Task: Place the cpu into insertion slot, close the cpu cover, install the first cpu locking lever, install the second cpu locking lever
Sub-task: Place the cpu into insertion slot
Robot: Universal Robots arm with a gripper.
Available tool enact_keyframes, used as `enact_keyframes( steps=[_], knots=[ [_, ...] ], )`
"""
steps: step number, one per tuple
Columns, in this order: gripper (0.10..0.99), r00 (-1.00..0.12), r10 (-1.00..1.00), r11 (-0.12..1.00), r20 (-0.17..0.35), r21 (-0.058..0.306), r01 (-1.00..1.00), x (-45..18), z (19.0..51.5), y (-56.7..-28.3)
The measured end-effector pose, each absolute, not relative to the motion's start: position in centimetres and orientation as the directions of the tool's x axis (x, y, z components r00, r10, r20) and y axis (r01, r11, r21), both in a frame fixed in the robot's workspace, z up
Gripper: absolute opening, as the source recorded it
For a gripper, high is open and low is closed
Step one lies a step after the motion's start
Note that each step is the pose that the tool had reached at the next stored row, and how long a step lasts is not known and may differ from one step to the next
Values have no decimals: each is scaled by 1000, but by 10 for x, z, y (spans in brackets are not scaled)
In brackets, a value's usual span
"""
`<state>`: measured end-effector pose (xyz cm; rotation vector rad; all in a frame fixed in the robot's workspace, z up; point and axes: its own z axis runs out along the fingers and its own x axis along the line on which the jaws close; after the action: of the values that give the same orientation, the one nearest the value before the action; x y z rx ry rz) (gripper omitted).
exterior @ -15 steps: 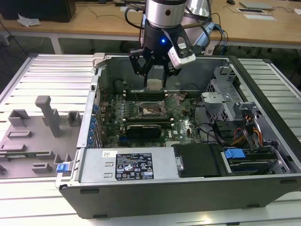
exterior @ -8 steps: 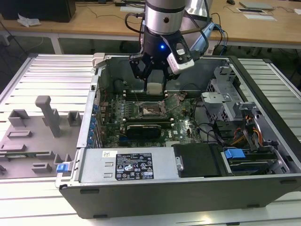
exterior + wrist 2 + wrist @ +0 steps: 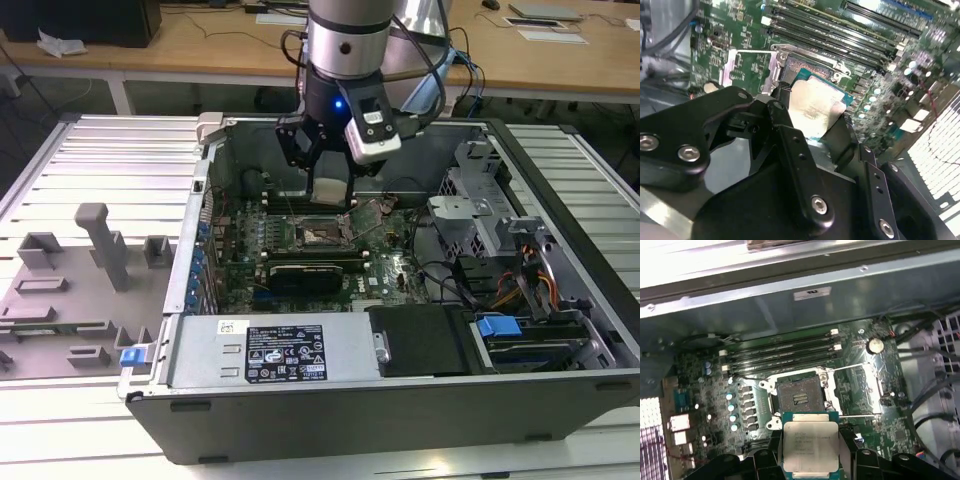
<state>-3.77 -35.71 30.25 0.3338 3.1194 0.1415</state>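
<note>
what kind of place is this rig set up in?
Probably a robotics lab or workshop: an open desktop PC case sits on a slatted aluminium table, wooden desks stand behind, and the gripper holds the cpu over the motherboard.

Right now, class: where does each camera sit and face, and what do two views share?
Exterior view: off the arm, above the case, looking down; arm and claw show.
First wrist view: at the wrist, facing the slot; claw tips show.
Second wrist view: at the wrist, facing the board; claw links show.
Both wrist views share the gripped cpu.
</note>
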Motion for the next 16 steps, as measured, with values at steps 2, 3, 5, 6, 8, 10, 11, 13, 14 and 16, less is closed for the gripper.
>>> enact_keyframes(
  steps=[2, 3, 5, 6, 8, 10, 11, 13, 14, 16],
  knots=[
    [537, -968, 251, 964, 8, 90, 251, -38, 302, -357],
    [537, -962, 273, 958, 8, 90, 273, -38, 301, -357],
    [537, -946, 324, 942, 8, 90, 323, -38, 299, -357],
    [537, -936, 352, 932, 8, 90, 352, -38, 299, -357],
    [537, -915, 404, 911, 8, 90, 403, -38, 297, -357],
    [537, -897, 442, 893, 8, 90, 441, -38, 296, -357],
    [537, -890, 456, 886, 8, 90, 455, -38, 296, -357],
    [537, -865, 501, 861, 8, 90, 500, -38, 295, -357],
    [537, -856, 517, 852, 8, 90, 516, -38, 294, -357],
    [537, -833, 553, 830, 8, 90, 551, -38, 293, -357]
  ],
)
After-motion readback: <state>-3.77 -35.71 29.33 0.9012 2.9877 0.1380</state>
